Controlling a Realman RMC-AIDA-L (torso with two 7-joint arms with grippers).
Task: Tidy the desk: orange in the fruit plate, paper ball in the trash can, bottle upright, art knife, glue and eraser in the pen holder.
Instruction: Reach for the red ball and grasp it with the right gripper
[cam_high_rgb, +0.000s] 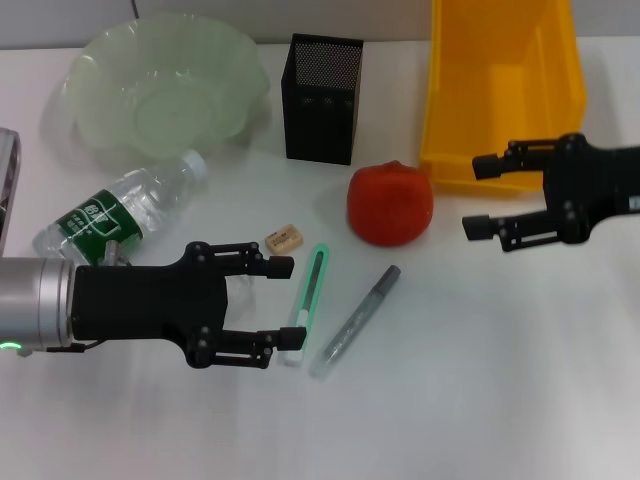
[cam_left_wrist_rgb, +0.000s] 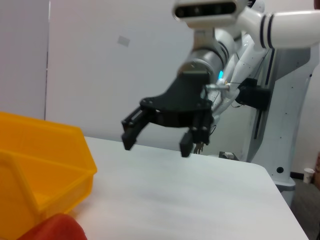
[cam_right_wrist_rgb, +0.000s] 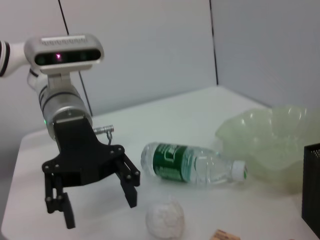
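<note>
The left hand (cam_high_rgb: 282, 309) is hovering low over the near part of the desk (cam_high_rgb: 480, 400) with its fingers spread wide and nothing between them. Its tips are bracketing the near end of the art knife (cam_high_rgb: 308, 303), which suggests it is lining up on that tool or on something just beside it. The right wrist view is showing a white paper ball (cam_right_wrist_rgb: 165, 218) lying on the desk below this hand; from the head camera the hand's own body is probably hiding it, so I cannot tell which of the two it is aiming at.

The right hand (cam_high_rgb: 482, 196) is hanging at the front corner of the yellow trash can (cam_high_rgb: 500, 90), also spread and empty, already moving within reach of the orange (cam_high_rgb: 390, 204), which is sitting just beside that bin and not yet in the fruit plate (cam_high_rgb: 165, 85) at the far left.

The bottle (cam_high_rgb: 125, 212) is lying on its side in front of the plate, cap pointing toward it, so it is still needing to be stood up. The eraser (cam_high_rgb: 284, 238) is resting near the knife's far end, and the glue (cam_high_rgb: 356, 320) is lying slanted just beside the knife; all three are out on the desk, apart from the pen holder (cam_high_rgb: 322, 97), which is standing upright between the plate and the bin.
</note>
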